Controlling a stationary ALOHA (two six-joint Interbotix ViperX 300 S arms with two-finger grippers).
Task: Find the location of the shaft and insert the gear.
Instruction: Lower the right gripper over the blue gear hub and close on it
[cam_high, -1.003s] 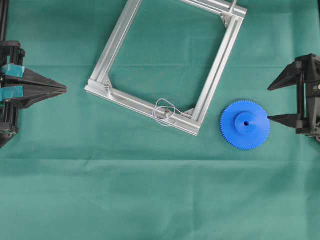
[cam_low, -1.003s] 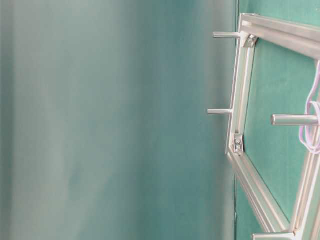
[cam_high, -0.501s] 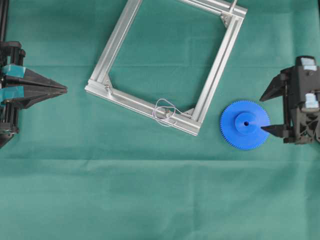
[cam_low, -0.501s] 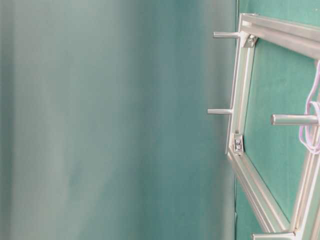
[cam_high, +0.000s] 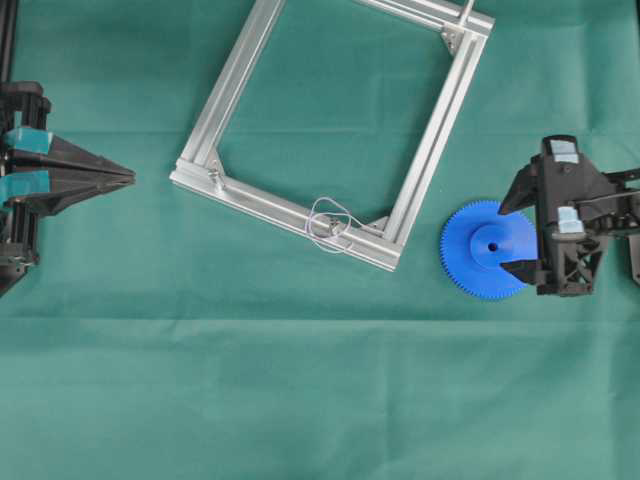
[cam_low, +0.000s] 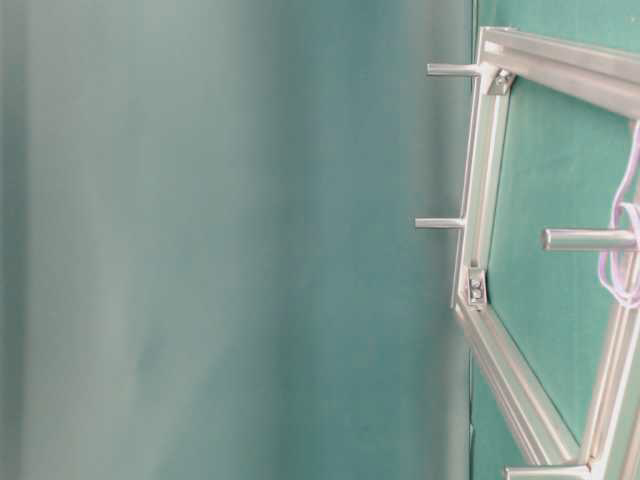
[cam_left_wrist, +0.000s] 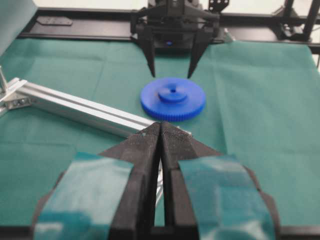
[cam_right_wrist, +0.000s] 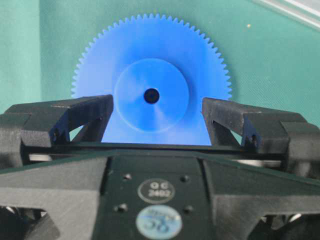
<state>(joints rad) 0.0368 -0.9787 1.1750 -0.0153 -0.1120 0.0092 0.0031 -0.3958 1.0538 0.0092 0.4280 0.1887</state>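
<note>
The bright blue, fine-toothed gear (cam_high: 489, 249) with a raised hub lies flat on green cloth (cam_high: 300, 400), the wide-open, empty right gripper (cam_high: 516, 232) at its 3 o'clock edge, the left gripper (cam_high: 128, 178) closed on nothing.

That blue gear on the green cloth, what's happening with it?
The right arm's tool hangs over the blue gear with its two fingers spread wide, not gripping it yet. The gear lies flat on the green cloth, beside an aluminium frame. A small metal shaft with thin wire looped around it stands on the frame's near bar; the gear is meant to go onto it. The left arm's tool sits closed, off to the side.
</note>
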